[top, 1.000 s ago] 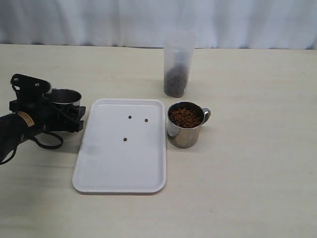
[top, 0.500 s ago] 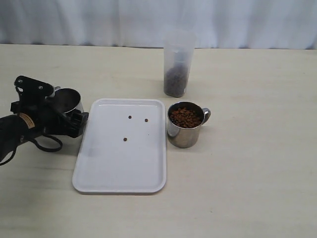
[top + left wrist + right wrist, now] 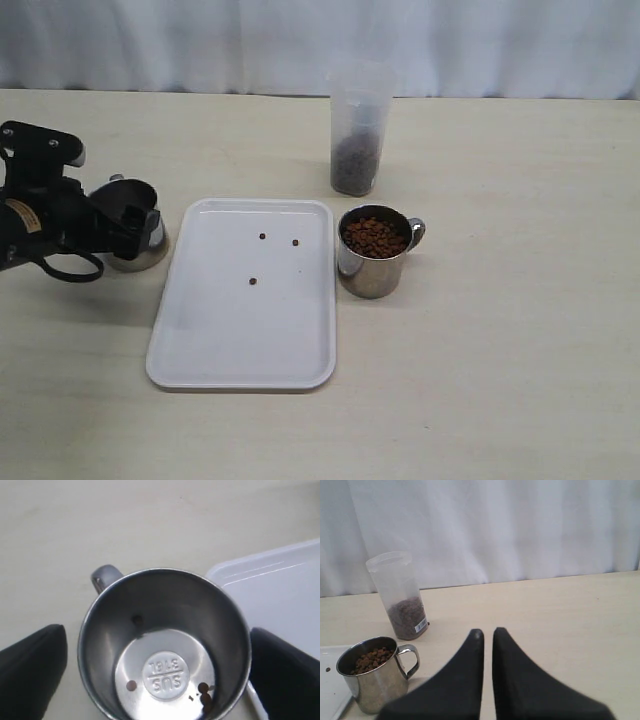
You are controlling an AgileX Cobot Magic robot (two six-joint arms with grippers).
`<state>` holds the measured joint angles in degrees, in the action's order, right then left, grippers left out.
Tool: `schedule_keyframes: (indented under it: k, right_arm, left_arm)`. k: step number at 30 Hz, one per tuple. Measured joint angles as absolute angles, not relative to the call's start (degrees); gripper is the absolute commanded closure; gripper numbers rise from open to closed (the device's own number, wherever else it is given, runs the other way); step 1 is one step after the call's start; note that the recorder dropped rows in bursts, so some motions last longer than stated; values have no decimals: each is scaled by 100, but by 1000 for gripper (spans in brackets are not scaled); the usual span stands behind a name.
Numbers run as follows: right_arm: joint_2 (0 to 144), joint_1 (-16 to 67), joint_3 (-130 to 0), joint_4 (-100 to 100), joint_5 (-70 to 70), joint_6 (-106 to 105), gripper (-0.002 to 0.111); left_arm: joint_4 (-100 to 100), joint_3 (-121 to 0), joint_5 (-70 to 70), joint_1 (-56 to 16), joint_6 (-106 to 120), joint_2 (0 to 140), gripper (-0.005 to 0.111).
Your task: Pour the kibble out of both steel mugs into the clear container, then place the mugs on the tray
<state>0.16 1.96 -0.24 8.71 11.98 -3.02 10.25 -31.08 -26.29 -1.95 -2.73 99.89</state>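
Observation:
An almost empty steel mug [image 3: 148,240] stands on the table just left of the white tray [image 3: 245,340]. My left gripper [image 3: 128,222] is open and straddles it. In the left wrist view the mug [image 3: 165,605] sits between the two black fingers [image 3: 30,670] with a gap on each side, and only a couple of kibble pellets [image 3: 203,689] lie inside. The second steel mug [image 3: 375,250], full of kibble [image 3: 374,236], stands right of the tray. Behind it is the clear container [image 3: 358,130], partly filled. My right gripper [image 3: 487,632] is shut and empty, beyond that mug's [image 3: 370,680] handle side.
Three stray pellets [image 3: 262,237] lie on the tray's far half. A white curtain [image 3: 320,40] runs along the table's back edge. The right wrist view shows the container [image 3: 400,595] with a barcode label, and bare table ahead of the shut fingers.
The left jaws opened a little and let go of the empty mug, which now stands on the table beside the tray. The left gripper drew back to the left. The right arm stayed still.

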Motion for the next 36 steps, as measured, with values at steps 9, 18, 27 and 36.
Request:
schedule_keyframes:
  k: [9,18,27,36]
  right_arm:
    - [16,196,-24,871,1198,-302,103]
    - [16,196,-24,871,1198,-302,103]
    - [16,196,-24,871,1198,-302,103]
    - [16,196,-24,871,1198,-302,103]
  left_arm:
    - [1025,-2474,-3023,-195,-414,8896,10]
    - [926,-1576,-3205,-195,-645,7045,10]
    - [437,-273,-3481,-195,-1081,4351,10]
    - [262,-18,-2601,-195,-1318,2478,10]
